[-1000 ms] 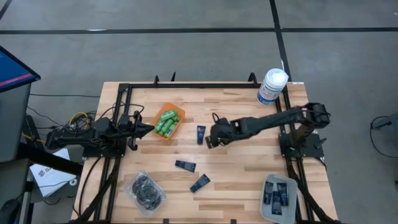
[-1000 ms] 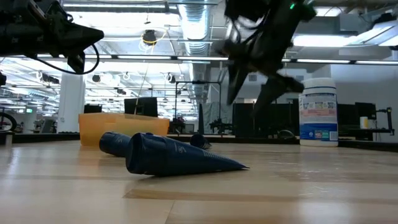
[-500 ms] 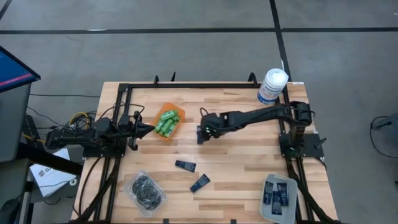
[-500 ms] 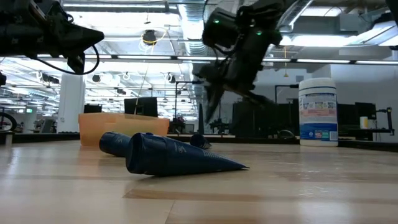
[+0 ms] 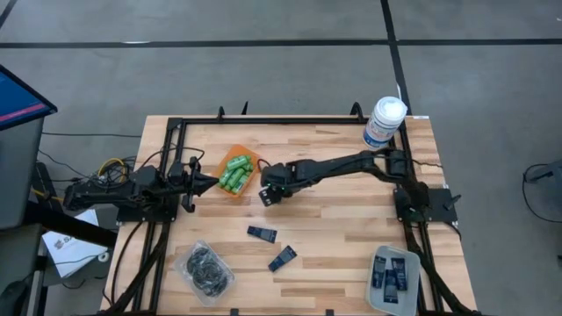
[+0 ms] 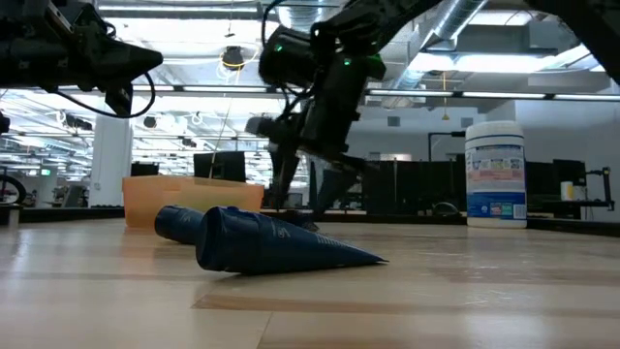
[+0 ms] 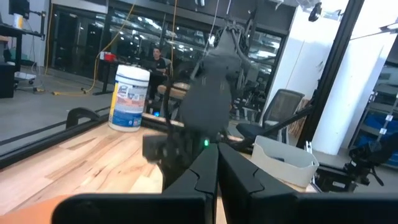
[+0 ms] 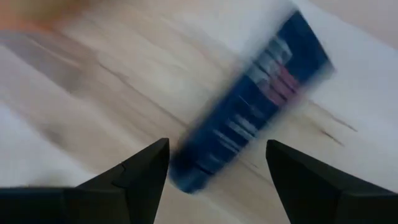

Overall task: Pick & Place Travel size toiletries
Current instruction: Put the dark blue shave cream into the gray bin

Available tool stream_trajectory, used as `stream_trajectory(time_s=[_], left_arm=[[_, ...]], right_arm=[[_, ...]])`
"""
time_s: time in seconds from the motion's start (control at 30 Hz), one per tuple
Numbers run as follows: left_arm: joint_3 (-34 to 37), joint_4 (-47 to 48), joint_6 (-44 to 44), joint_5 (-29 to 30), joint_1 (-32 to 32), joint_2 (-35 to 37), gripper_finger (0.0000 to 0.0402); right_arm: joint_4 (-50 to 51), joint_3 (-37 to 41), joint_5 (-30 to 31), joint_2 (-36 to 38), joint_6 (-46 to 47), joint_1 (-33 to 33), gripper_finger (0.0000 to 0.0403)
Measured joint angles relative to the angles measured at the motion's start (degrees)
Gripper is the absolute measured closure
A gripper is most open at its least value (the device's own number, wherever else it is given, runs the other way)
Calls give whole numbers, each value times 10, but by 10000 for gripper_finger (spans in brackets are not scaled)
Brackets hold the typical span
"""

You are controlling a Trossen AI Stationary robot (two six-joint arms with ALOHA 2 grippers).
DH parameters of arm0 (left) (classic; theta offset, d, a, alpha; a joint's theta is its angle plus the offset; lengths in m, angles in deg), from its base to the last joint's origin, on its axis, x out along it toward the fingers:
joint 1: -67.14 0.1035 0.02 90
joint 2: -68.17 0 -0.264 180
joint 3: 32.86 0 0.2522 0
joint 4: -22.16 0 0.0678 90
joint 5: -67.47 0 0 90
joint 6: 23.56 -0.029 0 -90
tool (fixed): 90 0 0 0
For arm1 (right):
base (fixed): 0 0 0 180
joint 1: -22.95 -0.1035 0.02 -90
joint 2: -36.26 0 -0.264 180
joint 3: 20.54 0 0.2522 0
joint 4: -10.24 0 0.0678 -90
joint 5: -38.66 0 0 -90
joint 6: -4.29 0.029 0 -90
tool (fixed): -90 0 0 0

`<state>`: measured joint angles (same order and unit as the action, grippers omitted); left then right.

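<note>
The wooden table [image 5: 334, 219] carries navy tubes [image 5: 262, 233], an orange tray [image 5: 235, 172], a canister [image 5: 384, 121].

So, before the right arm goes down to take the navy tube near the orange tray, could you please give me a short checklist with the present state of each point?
1. Right gripper fingers open: ok.
2. Navy tube lies between the fingers' line, flat on the table: ok.
3. Right gripper is empty: ok.
4. Orange tray with green bottles is clear of the fingers: cannot tell, it sits very near.
5. Left gripper waits shut at the tray's other side, apart from the right gripper: ok.
6. Grey bin has room for one more tube: ok.
</note>
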<state>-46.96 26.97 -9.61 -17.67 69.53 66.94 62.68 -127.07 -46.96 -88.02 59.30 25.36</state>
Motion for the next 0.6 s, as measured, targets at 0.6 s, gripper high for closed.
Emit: stream_trajectory(time_s=[0.6], left_arm=[[0, 0, 0, -1, 0, 1, 400]], right_arm=[[120, -37, -35, -39, -64, -12, 223]])
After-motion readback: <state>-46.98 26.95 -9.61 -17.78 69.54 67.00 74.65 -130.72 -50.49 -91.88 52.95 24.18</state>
